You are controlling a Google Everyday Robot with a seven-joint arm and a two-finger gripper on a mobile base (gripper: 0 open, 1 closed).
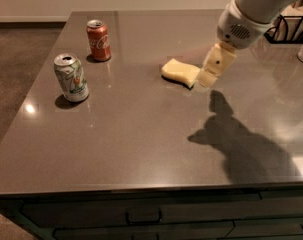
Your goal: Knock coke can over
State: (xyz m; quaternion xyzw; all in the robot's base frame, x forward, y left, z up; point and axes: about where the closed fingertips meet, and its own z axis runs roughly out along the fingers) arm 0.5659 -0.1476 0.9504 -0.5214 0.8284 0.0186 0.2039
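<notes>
The red coke can (98, 40) stands upright at the far left of the grey counter (141, 134). My gripper (211, 74) hangs above the counter at the right of the middle, just right of a yellow sponge (180, 72) and far to the right of the coke can. Its cream fingers point down and to the left. The white arm reaches in from the top right corner.
A white and green can (71, 77) stands upright at the left, nearer than the coke can. A black wire basket (291, 26) sits at the far right back. The counter's left edge drops to a carpeted floor. Drawers run below the front edge.
</notes>
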